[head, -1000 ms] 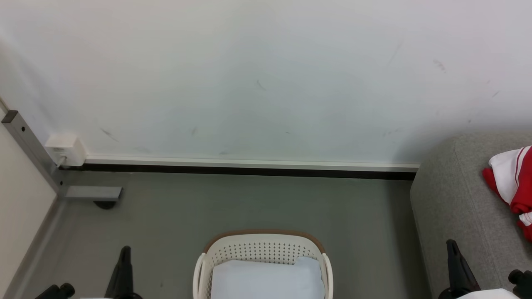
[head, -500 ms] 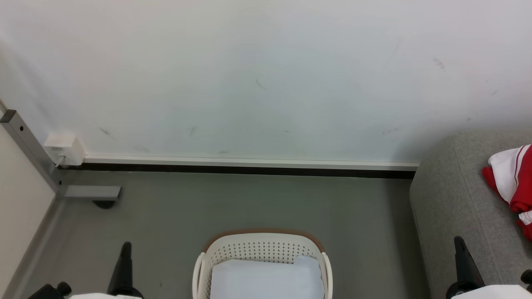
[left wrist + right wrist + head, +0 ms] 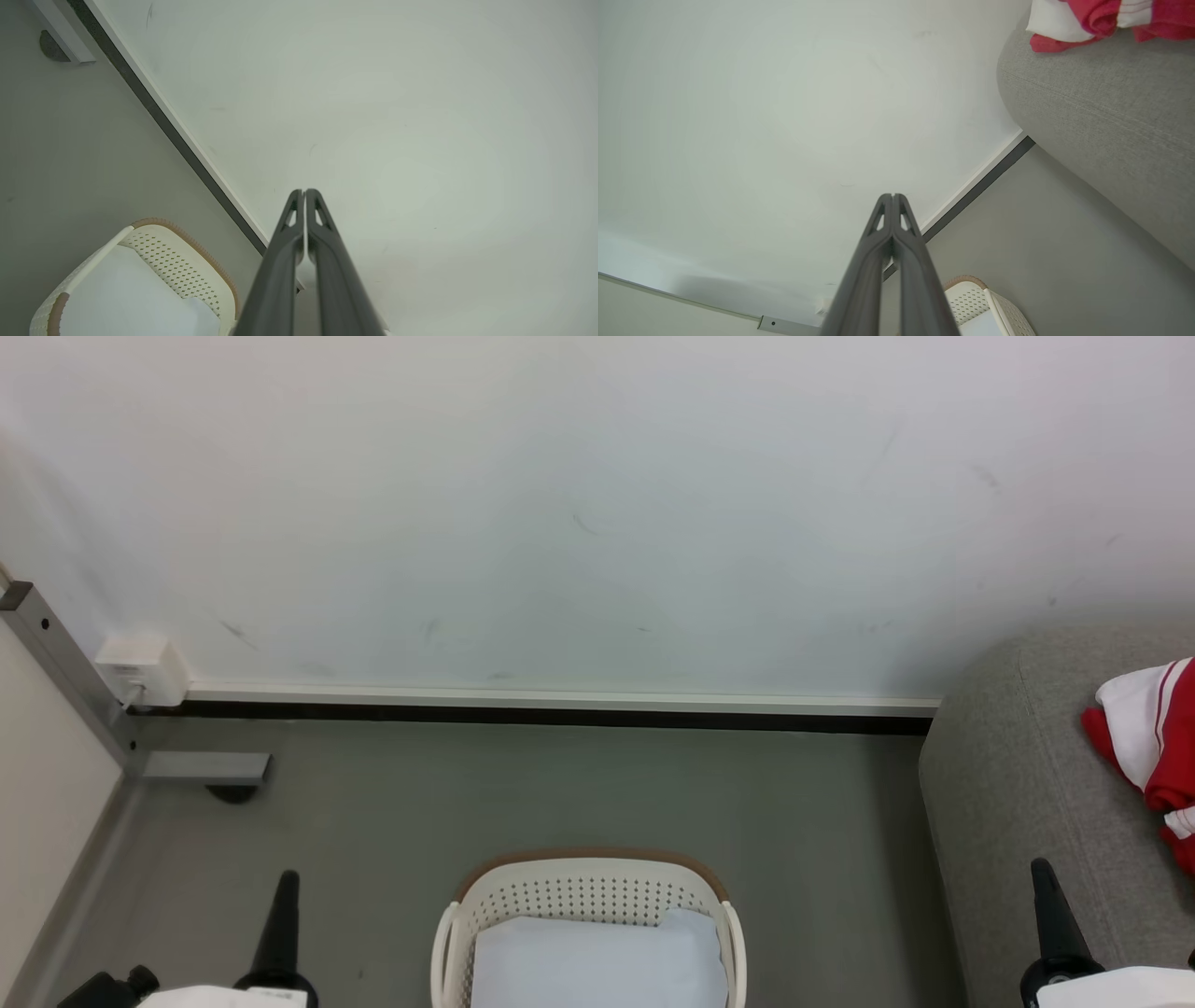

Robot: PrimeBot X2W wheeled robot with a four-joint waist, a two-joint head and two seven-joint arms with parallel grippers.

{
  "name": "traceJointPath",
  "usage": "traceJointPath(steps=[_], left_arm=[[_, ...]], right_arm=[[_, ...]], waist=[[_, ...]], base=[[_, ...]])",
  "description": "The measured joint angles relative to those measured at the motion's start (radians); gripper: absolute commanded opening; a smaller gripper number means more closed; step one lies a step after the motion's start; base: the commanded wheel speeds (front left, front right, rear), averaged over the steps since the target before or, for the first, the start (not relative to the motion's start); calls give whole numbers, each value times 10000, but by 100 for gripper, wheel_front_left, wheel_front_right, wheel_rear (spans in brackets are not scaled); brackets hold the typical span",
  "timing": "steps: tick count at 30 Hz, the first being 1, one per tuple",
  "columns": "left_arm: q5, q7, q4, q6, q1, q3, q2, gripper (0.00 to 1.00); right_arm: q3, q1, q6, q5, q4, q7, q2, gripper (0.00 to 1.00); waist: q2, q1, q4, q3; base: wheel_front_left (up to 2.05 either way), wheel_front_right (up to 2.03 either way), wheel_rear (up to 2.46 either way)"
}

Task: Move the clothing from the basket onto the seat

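Before white wall (image 3: 597, 476), left tool (image 3: 304, 192) and right tool (image 3: 893, 196) look closed, empty.

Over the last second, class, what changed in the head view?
The left gripper and right gripper, both shut, edged slightly up and rightward in the head view. Nothing was grasped or released. The clothing stays on the seat; the basket hasn't moved.
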Motion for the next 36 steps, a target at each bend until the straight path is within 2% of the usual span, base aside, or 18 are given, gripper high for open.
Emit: traceJointPath(steps=[36], left_arm=[[-3143,871,-23,-52,-314,128,-50,0]], right_arm=[[-552,-158,0,3035,-293,880,65,0]], waist=[[0,0,-59,94]], base=[[0,0,0]])
